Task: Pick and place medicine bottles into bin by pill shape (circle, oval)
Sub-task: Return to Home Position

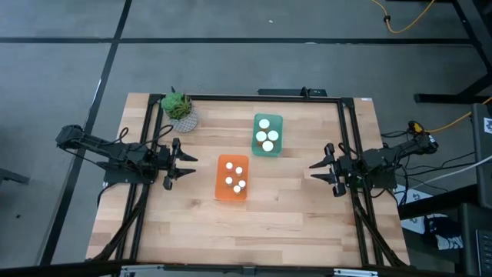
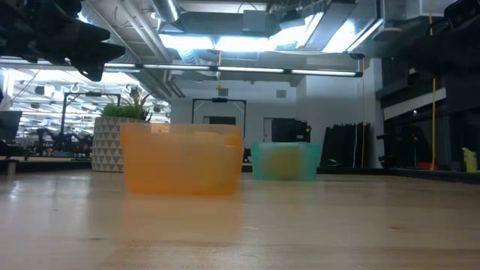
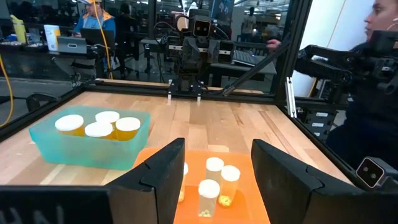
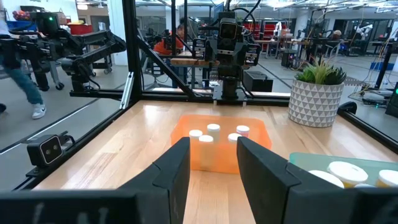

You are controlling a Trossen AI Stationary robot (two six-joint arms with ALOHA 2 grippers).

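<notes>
Counted nine medicine bottles [image 1: 267,145], shown from above as round white caps, every one inside a bin. Found four wide-capped bottles [image 3: 99,129] with amber bodies standing upright and packed close in the teal bin [image 1: 277,119], toward the far side of the wooden table [image 1: 307,223]. Found five narrow-capped bottles [image 1: 238,170] upright in the orange bin [image 1: 223,194], set nearer and a little left of the teal one, close to it but apart. Could not tell the body colour of the narrow ones through the orange wall.

Saw the left gripper [image 1: 192,165] at the table's left side, pointed at the orange bin and stopped short of its wall, fingers partly open with nothing between them. Saw the right gripper [image 1: 312,171] at the table's right side, facing both bins from farther off, likewise partly open and empty. Touched no bottle with either. Noted a potted plant [image 1: 181,111] at the far left corner, beside the teal bin but apart.
</notes>
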